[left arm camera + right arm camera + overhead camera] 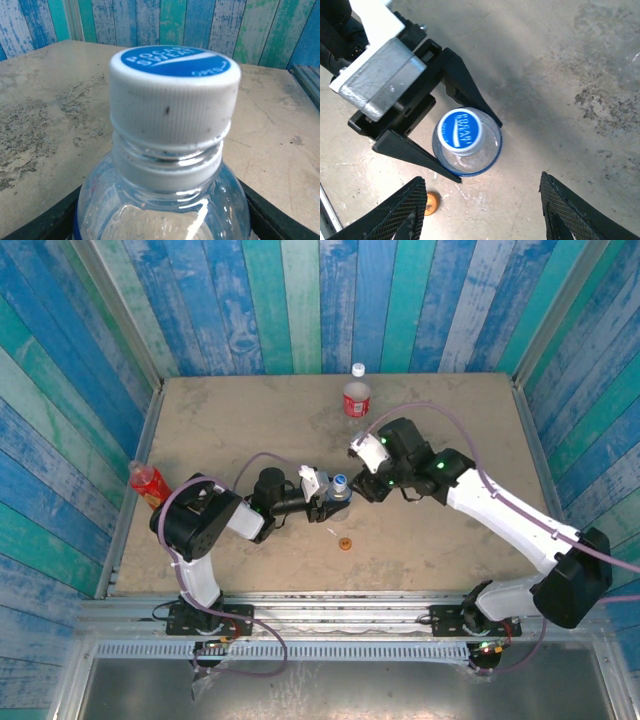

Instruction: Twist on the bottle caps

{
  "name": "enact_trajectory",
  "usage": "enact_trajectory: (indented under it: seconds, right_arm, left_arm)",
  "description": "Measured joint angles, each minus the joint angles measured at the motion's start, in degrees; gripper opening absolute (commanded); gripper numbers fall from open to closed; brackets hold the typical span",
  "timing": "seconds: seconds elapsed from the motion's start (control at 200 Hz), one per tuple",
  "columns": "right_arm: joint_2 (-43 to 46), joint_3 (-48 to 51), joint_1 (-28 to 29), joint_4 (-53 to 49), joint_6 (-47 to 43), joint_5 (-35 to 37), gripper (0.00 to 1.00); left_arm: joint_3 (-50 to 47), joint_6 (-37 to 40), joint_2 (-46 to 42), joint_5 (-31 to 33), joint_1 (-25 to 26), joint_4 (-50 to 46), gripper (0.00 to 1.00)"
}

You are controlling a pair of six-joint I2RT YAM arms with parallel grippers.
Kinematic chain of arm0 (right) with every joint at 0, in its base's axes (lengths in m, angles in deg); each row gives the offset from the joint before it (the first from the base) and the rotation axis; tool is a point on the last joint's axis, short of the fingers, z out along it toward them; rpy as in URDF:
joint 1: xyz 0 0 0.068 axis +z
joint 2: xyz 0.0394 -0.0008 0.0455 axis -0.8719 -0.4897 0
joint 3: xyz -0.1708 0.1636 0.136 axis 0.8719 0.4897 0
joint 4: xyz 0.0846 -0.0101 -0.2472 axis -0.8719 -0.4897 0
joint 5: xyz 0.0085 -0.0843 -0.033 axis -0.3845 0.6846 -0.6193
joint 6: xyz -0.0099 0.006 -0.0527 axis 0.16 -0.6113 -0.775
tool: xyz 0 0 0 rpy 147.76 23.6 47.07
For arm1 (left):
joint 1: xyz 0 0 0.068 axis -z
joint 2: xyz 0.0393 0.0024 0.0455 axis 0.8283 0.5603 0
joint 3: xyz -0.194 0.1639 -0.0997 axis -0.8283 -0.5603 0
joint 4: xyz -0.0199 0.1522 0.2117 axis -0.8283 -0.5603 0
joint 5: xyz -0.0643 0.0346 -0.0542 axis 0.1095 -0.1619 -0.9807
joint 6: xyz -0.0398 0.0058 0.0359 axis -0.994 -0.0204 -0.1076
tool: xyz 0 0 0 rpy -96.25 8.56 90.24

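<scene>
Overhead: my left claw (328,490) clamps the blue-label bottle (341,487) mid-frame, and my right claw (360,480) is just beside its top. The orange cap (345,544) lies loose just below. The red-label bottle (357,400) stands upper centre and the red bottle (148,483) at the left edge.

Left wrist: the blue-topped cap (174,95) looks level on its bottle, though I can't tell if it's tight.

Right wrist: my right fingers (410,210) are spread wide, clear of the cap. I'd close squarely around it and twist to check tightness, keeping the left grip firm.
</scene>
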Motion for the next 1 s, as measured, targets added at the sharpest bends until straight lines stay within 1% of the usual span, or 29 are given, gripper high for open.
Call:
enact_trajectory:
  seconds: [0.045,0.1,0.24,0.411,0.621,0.951,1.001]
  right_arm:
    - [-0.11,-0.02,-1.29,-0.33,-3.98,-2.58,0.63]
    - [-0.61,-0.17,-2.34,-1.27,-8.98,-6.05,0.62]
    - [-3.87,-2.45,-3.17,-4.24,-20.90,-13.31,0.61]
    - [-10.34,-8.76,-3.23,-7.37,-30.47,-18.27,0.61]
    - [-15.23,-13.22,-3.34,-9.99,-35.39,-20.31,0.52]
    - [-18.38,-15.65,-3.39,-12.28,-37.57,-20.70,0.41]
    - [-18.51,-15.74,-3.39,-12.31,-37.59,-20.61,0.37]
  left_arm:
    - [0.02,0.48,0.00,-0.52,0.00,-0.20,0.66]
    - [0.02,0.94,0.00,-1.05,-0.07,-0.33,0.66]
    - [0.33,1.86,0.00,-2.08,-0.26,-0.92,0.66]
    - [0.61,2.51,0.00,-2.69,-0.37,-1.53,0.66]
    - [1.03,2.91,0.00,-3.06,-0.37,-2.34,0.65]
    - [1.20,3.15,0.00,-3.43,-0.37,-2.73,0.66]
    - [1.25,3.17,0.00,-3.52,-0.37,-2.82,0.66]
